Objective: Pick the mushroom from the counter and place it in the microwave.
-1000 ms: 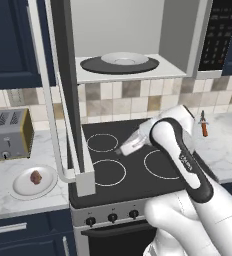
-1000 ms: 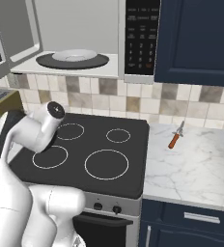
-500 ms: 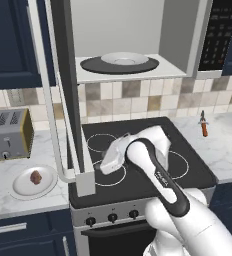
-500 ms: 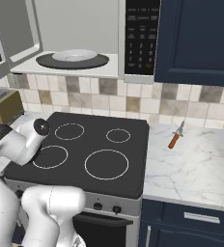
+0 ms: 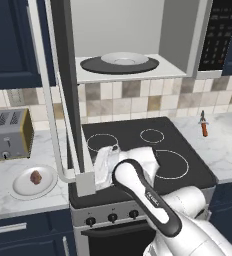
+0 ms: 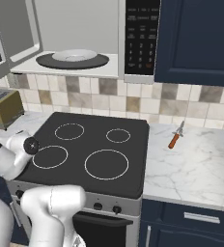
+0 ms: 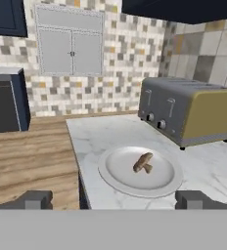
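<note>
The mushroom (image 7: 144, 162) is a small reddish-brown lump lying on a white plate (image 7: 116, 175) on the marble counter (image 7: 93, 134). In the hand view my gripper (image 7: 115, 199) is open, with its fingertips (image 7: 35, 199) wide apart, low in front of the plate, and the mushroom a short way beyond them. From the left base view the mushroom (image 5: 36, 176) sits on the plate (image 5: 19, 186) left of the stove. The arm's wrist (image 5: 108, 161) hangs over the stove's front left corner. The microwave (image 5: 138, 35) stands open above, a white plate (image 5: 124, 58) on its dark turntable.
The microwave door (image 5: 63, 95) swings out between the arm and the left counter (image 5: 3, 202). A silver toaster (image 5: 8, 132) stands behind the plate. The black stovetop (image 6: 90, 154) has white rings. A red-handled tool (image 6: 174, 140) lies on the right counter.
The arm has swung left and down across the stovetop, from its right side to its front left corner. The gripper has stayed open.
</note>
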Available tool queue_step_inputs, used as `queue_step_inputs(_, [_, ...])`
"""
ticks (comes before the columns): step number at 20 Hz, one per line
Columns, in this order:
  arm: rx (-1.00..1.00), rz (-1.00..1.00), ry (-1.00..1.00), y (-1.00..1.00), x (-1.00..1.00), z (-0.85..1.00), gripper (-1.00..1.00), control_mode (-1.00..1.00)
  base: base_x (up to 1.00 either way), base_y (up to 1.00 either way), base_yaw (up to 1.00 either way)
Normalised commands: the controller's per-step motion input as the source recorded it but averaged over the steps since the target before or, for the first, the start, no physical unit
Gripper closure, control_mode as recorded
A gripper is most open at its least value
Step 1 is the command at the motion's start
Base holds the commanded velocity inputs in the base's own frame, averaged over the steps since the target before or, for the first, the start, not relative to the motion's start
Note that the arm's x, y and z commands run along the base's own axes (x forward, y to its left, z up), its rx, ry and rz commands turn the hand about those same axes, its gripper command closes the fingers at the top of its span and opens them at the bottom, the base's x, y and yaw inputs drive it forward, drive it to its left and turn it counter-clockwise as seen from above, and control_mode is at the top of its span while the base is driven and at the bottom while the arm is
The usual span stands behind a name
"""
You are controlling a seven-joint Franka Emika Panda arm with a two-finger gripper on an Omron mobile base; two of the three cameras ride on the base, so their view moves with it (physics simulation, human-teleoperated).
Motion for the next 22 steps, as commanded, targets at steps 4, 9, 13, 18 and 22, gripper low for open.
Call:
queue_step_inputs(4, [0.00, 0.10, -0.04, 0.47, 0.00, 0.00, -1.00, -1.00, 0.00, 0.00, 0.00])
queue_step_inputs(9, [0.05, 0.06, 0.00, 0.56, 0.10, 0.00, -1.00, -1.00, 0.00, 0.00, 0.00])
queue_step_inputs(13, [0.06, 0.04, 0.00, 0.30, 0.49, 0.00, -1.00, -1.00, 0.00, 0.00, 0.00])
queue_step_inputs(18, [0.00, 0.05, 0.01, 0.02, 0.38, 0.00, -1.00, -1.00, 0.00, 0.00, 0.00])
queue_step_inputs(22, [0.00, 0.09, 0.06, 0.25, 0.20, -0.08, -1.00, -1.00, 0.00, 0.00, 0.00])
